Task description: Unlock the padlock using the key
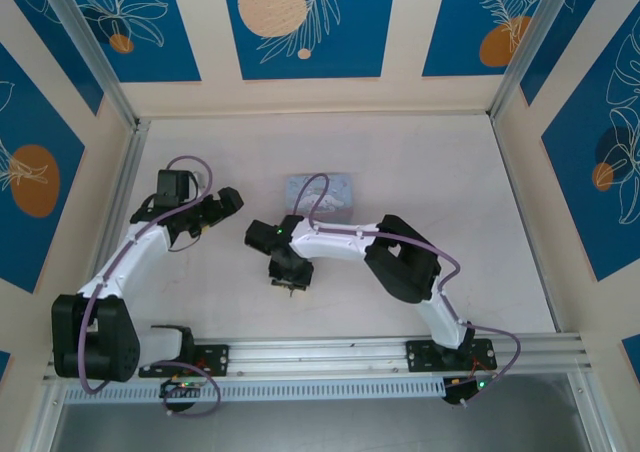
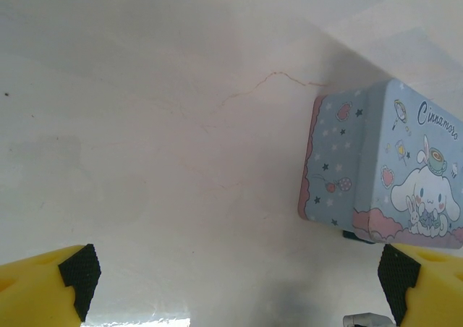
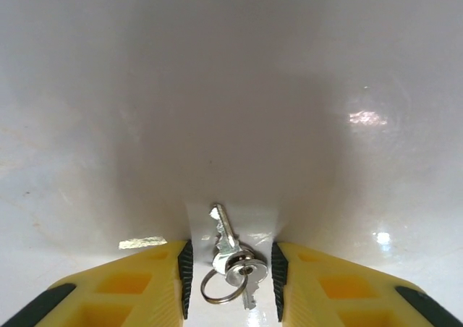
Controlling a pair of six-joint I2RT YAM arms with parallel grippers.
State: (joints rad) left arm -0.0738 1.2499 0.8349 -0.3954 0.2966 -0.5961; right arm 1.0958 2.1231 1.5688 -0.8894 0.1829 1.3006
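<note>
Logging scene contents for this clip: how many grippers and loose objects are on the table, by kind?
Grippers: 2 (left gripper, right gripper)
Tin box: 1
Key bunch on a ring: 1
Total: 4

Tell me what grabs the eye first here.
A pale blue cartoon tin sits in the middle of the table. A small bunch of silvery keys lies on the table between the yellow right fingers, which sit close on either side. The left fingers are spread wide, facing the tin.
</note>
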